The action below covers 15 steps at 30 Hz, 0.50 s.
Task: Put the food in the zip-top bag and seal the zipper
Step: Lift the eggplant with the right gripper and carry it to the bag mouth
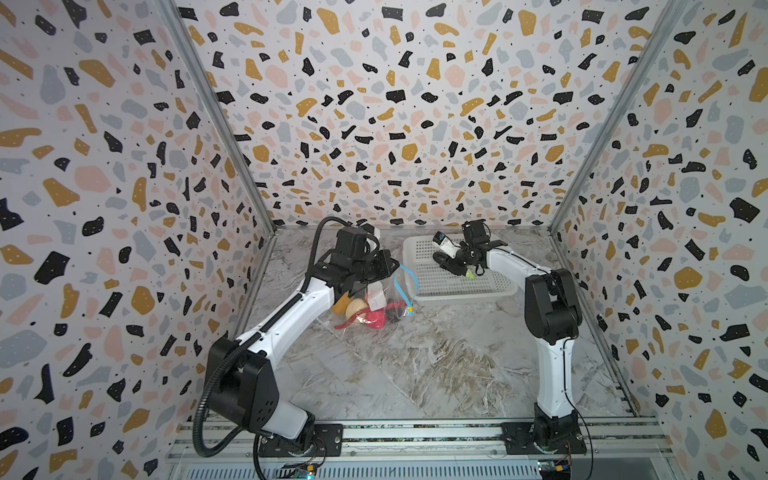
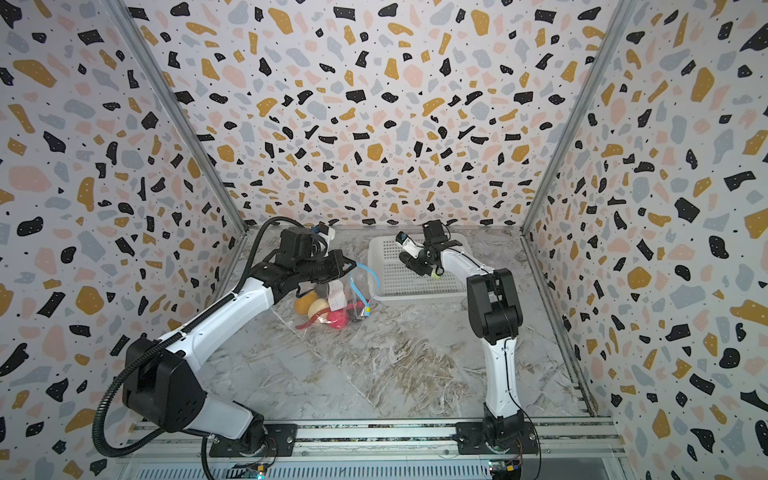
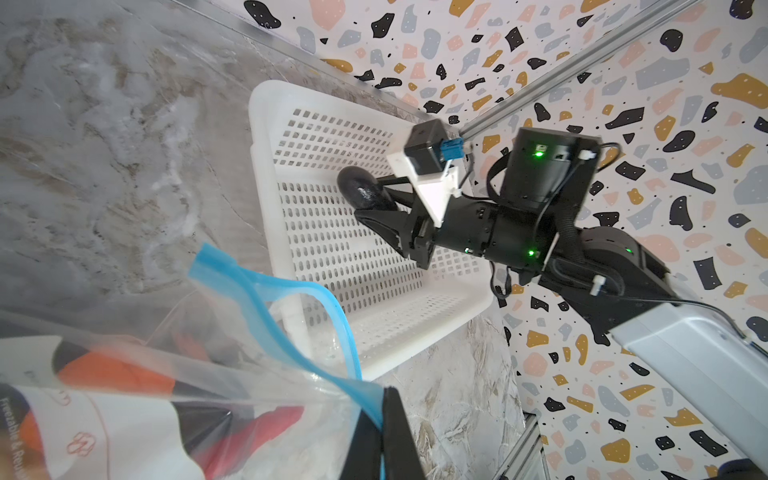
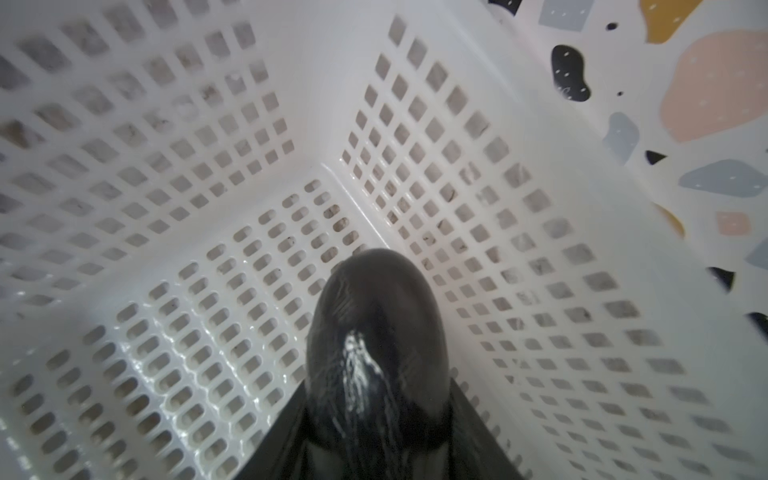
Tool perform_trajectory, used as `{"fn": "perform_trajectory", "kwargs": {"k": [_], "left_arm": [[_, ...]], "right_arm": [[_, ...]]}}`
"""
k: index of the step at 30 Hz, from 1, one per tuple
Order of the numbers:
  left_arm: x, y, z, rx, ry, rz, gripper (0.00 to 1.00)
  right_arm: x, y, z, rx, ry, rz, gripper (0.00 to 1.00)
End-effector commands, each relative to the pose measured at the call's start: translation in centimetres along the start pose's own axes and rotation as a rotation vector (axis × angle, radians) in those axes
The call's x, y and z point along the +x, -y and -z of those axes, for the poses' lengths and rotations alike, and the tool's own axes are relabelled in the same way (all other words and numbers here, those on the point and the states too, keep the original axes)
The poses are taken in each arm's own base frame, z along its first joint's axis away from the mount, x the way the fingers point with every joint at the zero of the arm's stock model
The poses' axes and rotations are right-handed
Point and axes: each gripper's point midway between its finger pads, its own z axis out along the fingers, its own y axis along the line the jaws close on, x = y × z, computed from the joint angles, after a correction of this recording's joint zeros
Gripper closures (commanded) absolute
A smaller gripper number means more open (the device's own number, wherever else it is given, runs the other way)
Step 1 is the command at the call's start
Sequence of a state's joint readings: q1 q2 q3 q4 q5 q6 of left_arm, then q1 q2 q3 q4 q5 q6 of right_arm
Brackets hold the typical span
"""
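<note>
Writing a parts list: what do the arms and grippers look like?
Both the left arm and right arm have white links with black joint housings. A ribbed black conduit runs along the left; a thin black cable along the right. The left gripper and right gripper have black tapered fingers.

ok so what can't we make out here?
- Both top views: right arm covers part of the basket; pale green bit by its far end too small to name.
- Left wrist view: food in the bag blurred behind crinkled plastic; count unclear.
- Right wrist view: dark piece hides most of the fingers gripping it; bottom edge crops them.
</note>
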<state>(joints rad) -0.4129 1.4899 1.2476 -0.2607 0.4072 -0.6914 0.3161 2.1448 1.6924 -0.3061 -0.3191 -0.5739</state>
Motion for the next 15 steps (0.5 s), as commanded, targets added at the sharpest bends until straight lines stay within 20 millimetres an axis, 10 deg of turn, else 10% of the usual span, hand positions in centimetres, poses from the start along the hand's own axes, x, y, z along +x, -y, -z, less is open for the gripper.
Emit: {"fn": "perform_trajectory", "kwargs": {"k": [1, 15], "left_arm": [[-0.8, 0.5, 0.4, 0.021, 0.03, -0.027, 1.0], [-1.4, 0.8, 0.4, 0.023, 0.044, -0.014, 1.0]], "right_arm": [[-3.8, 0.1, 4.1, 0.001, 0.123, -0.019, 0.54], [-16.8, -5.3, 16.8, -0.08, 0.813, -0.628, 0.55]]}}
